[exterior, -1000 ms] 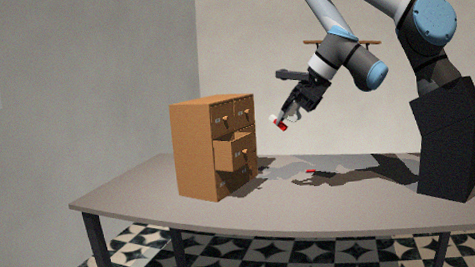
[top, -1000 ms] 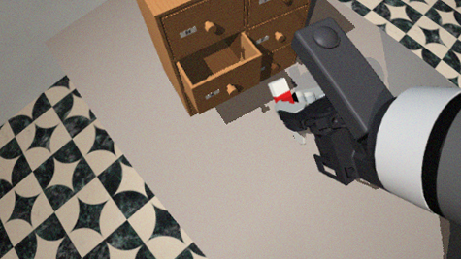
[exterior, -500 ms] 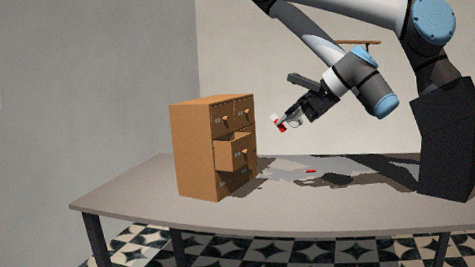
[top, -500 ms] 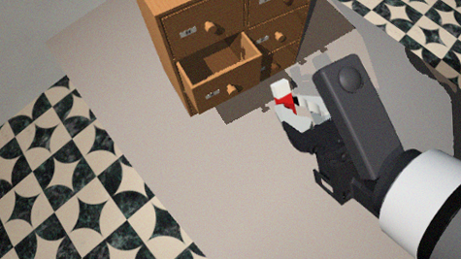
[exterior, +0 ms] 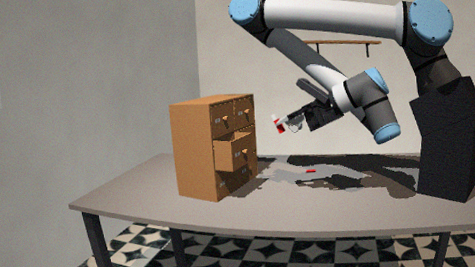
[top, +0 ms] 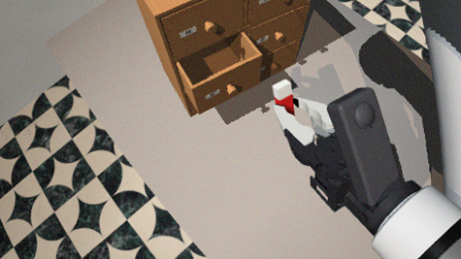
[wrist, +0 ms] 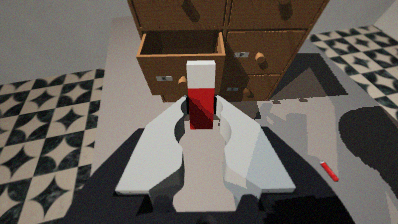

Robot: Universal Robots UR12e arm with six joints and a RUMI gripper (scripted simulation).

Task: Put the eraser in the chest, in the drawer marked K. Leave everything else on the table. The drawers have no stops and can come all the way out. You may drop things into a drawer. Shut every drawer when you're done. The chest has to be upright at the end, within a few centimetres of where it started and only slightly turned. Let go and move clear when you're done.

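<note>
The red and white eraser (top: 283, 92) (exterior: 278, 125) (wrist: 201, 77) is clamped between the fingertips of my gripper (top: 288, 106) (exterior: 281, 123) (wrist: 201, 97), white end outward. The gripper is shut on it and holds it in the air in front of the chest (top: 159, 45) (exterior: 193, 150) (wrist: 172, 17). The chest stands upright. Its left middle drawer (top: 247, 79) (exterior: 225, 156) (wrist: 157, 67) is pulled out, and the part of its inside that shows looks empty. Its label is too small to read surely. The other drawers that show look shut. The eraser is outside the open drawer.
A small red stick (exterior: 310, 170) (wrist: 329, 171) lies on the table (top: 178, 185) (exterior: 149, 204) (wrist: 120, 115), to the right of my gripper in the wrist view. Round knobs stick out from the drawer fronts. The robot's base stands at the table's right end in the exterior view.
</note>
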